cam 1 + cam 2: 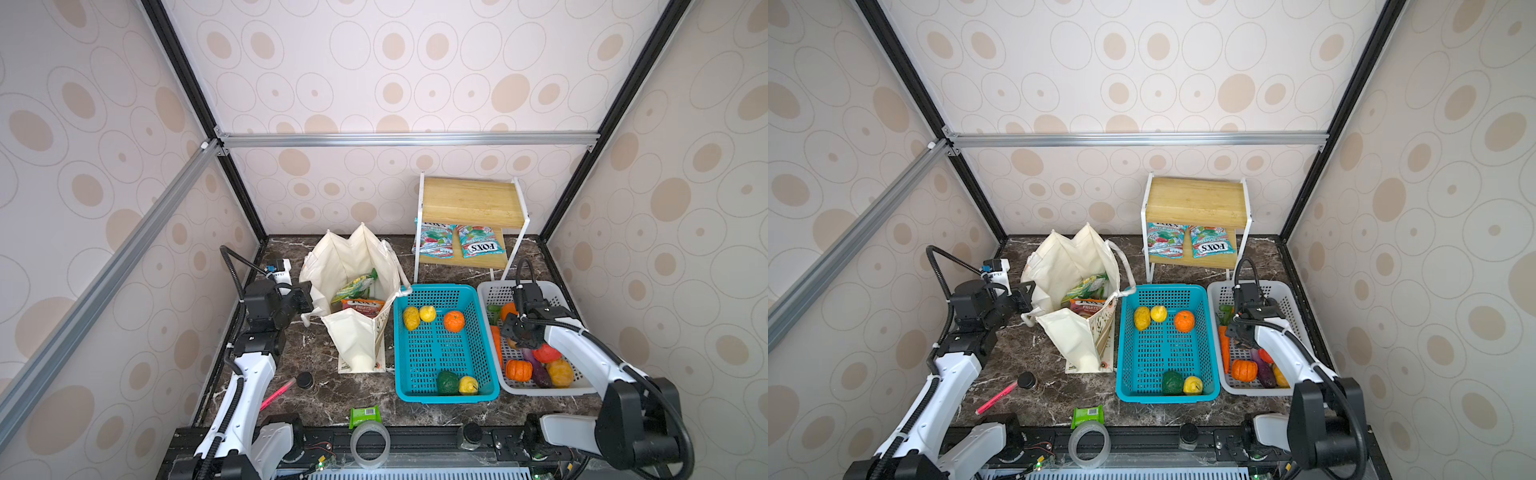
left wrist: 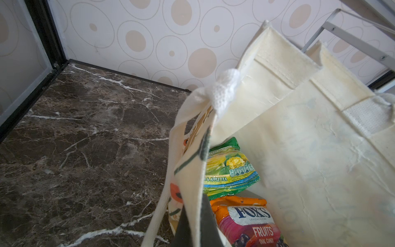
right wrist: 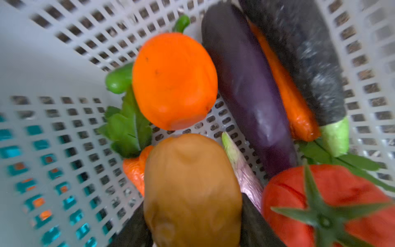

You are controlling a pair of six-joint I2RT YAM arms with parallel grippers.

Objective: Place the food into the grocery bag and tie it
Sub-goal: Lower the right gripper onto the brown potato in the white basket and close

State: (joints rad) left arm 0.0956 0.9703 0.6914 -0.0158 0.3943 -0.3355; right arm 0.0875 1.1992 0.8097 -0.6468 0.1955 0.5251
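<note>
On the left of the marble bench, the left gripper is clamped tight on the left rim of the grocery bag. The bag stands open just beside the blue basket, with a green snack packet and an orange snack packet inside. At right, the right gripper hangs low in the white basket. Its fingers flank the brown potato, close against its sides; whether they pinch it I cannot tell.
</note>
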